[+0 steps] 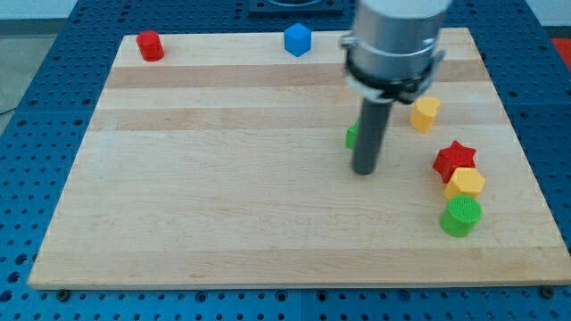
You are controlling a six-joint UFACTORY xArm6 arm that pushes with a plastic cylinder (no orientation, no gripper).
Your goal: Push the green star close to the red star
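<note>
The red star (454,159) lies near the view's right edge of the wooden board (223,205). A green block (352,135), most likely the green star, is almost wholly hidden behind my rod; only a sliver shows at the rod's left side. My tip (363,170) rests on the board just below that green block and about a hundred pixels to the view's left of the red star.
A yellow block (465,183) touches the red star from below, and a green cylinder (460,216) sits below that. Another yellow block (425,113) lies above the red star. A red cylinder (149,45) and a blue cube (297,39) sit along the top edge.
</note>
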